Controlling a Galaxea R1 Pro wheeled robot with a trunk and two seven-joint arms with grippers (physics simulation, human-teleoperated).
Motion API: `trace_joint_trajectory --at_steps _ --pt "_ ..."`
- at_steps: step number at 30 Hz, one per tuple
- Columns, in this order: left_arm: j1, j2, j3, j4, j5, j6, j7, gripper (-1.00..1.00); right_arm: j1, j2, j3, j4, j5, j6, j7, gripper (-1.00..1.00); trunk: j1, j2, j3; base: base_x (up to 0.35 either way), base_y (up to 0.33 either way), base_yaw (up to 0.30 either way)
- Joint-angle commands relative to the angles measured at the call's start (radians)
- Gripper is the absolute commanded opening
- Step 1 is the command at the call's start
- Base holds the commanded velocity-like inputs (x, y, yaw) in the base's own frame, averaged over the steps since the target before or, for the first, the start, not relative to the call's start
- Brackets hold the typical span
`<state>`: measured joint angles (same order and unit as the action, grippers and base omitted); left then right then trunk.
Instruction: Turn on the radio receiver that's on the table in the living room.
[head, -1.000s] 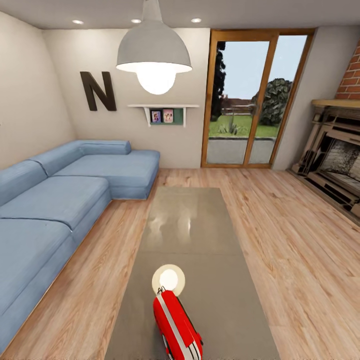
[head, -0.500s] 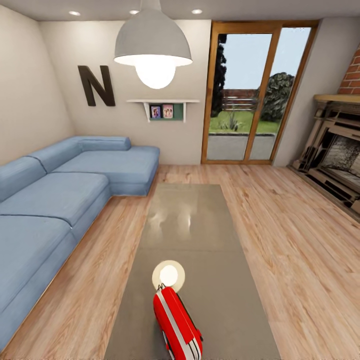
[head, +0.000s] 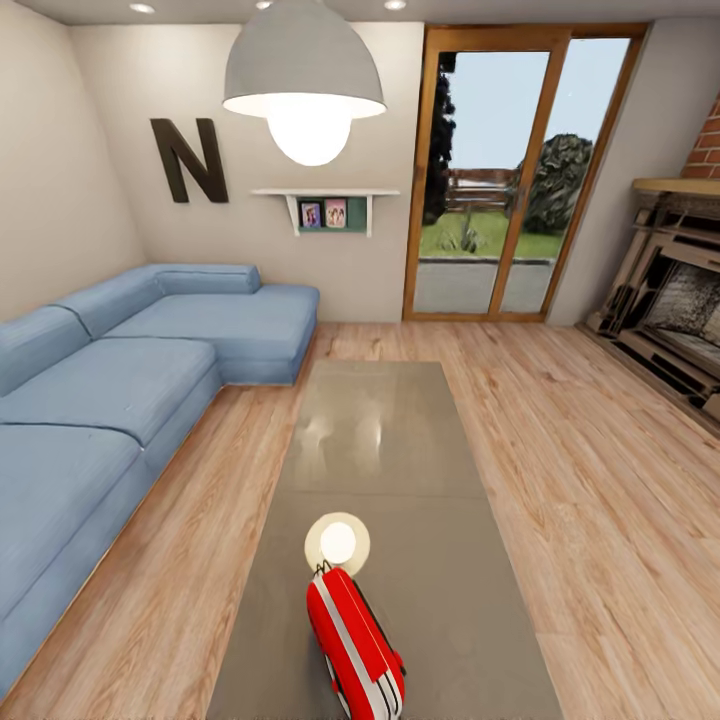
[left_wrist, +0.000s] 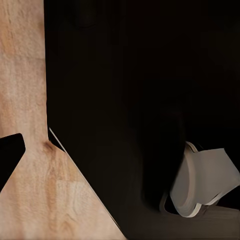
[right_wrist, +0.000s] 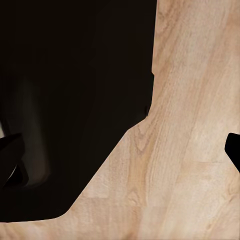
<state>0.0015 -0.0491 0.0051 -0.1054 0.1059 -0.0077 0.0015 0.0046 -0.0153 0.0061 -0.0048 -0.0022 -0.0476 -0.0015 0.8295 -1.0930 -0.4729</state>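
Head view: a blue sectional sofa (head: 120, 390) runs along the left wall, well apart from the table (head: 390, 460) across a strip of wood floor (head: 590, 480). A white pendant lamp (head: 303, 75) hangs above the table's far end. On the far wall are a dark letter "N" (head: 188, 160) and a small shelf (head: 325, 195); a wood-framed glass door (head: 500, 170) stands right of them, and a fireplace (head: 675, 290) occupies the right wall.

The radio receiver (head: 355, 645) lies on the near end of the glossy grey-brown table: a red rounded case with white lengthwise stripes. A round white disc (head: 337, 543) sits just beyond it.

Wrist views: dark robot body over wood floor. End effector state, left and right: cannot tell.
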Motion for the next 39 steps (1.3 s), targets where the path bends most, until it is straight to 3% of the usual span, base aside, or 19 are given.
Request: trace_joint_trajectory --at_steps 1,19,28,39 --pt "0.0 0.0 0.0 0.0 0.0 0.0 0.0 1.0 0.0 0.0 0.0 0.0 0.0 0.0 0.0 1.0 0.0 0.0 -0.002 0.0 0.0 0.0" --pt "0.0 0.0 0.001 0.001 0.0 0.0 0.0 1.0 0.0 0.001 0.001 0.0 0.001 0.0 0.0 1.0 0.0 0.0 -0.01 0.0 0.0 0.0" --pt "0.052 0.051 0.046 0.04 0.013 -0.048 0.028 1.0 0.052 -0.005 0.026 0.029 0.015 -0.021 -0.005 1.0 0.0 0.0 -0.01 0.0 0.0 0.0" --pt "0.109 0.052 0.045 -0.003 0.014 -0.054 0.028 1.0 0.101 -0.008 0.026 -0.033 0.014 -0.023 -0.005 1.0 0.0 0.0 -0.01 0.0 0.0 0.0"
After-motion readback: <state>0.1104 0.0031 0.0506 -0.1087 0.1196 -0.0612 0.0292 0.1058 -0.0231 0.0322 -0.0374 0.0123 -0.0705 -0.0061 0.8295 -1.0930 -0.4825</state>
